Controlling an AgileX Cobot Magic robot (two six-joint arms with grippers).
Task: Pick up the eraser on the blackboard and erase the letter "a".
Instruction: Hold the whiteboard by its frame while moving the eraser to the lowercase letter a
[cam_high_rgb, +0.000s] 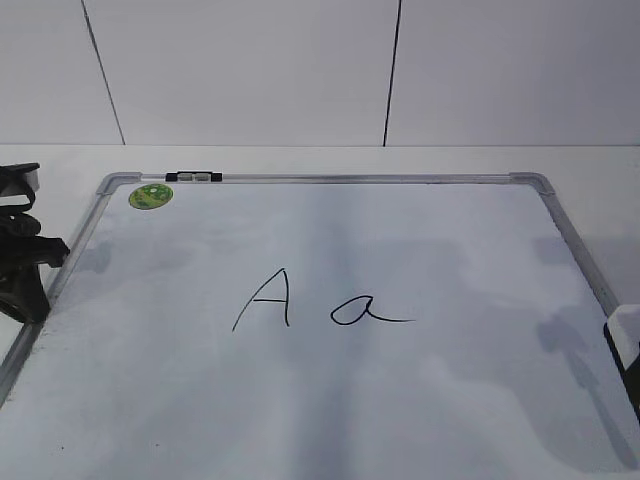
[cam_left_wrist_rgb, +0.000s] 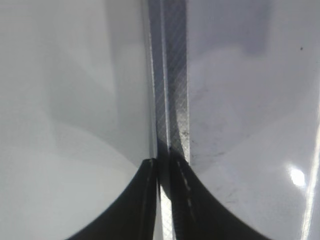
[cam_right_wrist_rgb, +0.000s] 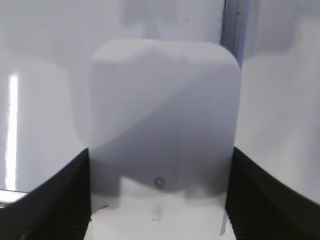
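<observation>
The blackboard is a white dry-erase board with a grey frame, lying flat. The letter "a" is written right of centre, beside a taller capital "A". The eraser, a white rounded block with a small grey mark, fills the right wrist view. My right gripper has both black jaws against its sides. In the exterior view only a corner of the eraser shows, at the board's right edge, far right of the "a". My left gripper is shut and empty over the board's left frame; it also shows in the exterior view.
A round green sticker and a small black-and-silver clip sit at the board's far left corner. A white panelled wall stands behind the table. The board's frame rail runs under the left jaws.
</observation>
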